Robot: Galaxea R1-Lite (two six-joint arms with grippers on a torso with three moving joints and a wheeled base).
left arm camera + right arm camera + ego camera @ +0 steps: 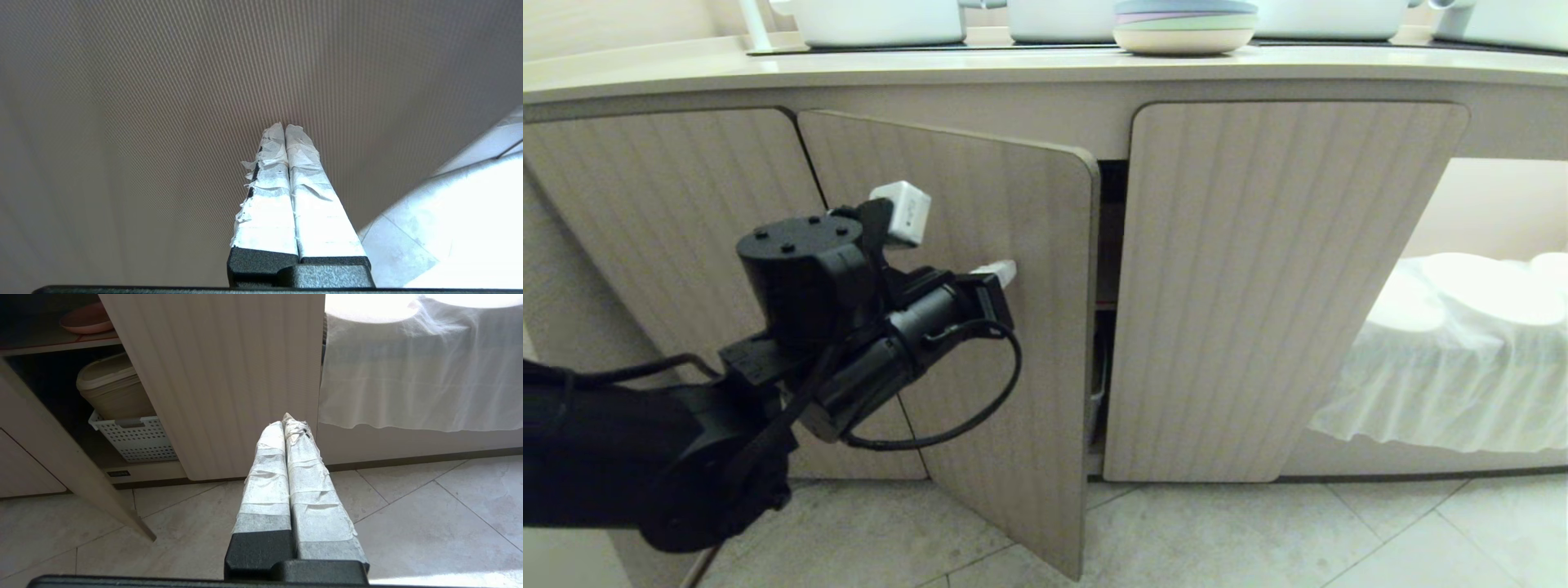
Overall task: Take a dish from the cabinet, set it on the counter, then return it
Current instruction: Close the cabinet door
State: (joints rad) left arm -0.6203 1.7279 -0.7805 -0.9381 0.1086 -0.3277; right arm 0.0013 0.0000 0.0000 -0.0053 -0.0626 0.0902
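Observation:
The cabinet's (1258, 286) left door (980, 343) stands ajar, leaving a narrow dark gap beside the shut right door. My left gripper (1005, 269) is shut and empty, its taped tips against the outer fluted face of that ajar door (163, 102). In the left wrist view the left gripper (284, 127) meets the door surface. The pink dish (86, 320) lies on the upper shelf inside the cabinet, seen only in the right wrist view. My right gripper (284, 421) hangs shut and empty low above the floor, in front of the right door. The counter (849, 69) runs along the top.
A blue-topped stack of pastel plates (1184, 28) and white pots sit on the counter. Inside the cabinet, a beige lidded container (110, 388) rests in a white perforated basket (135, 437). A recess with white-draped plates (1462, 343) lies to the right. Tiled floor (1258, 531) lies below.

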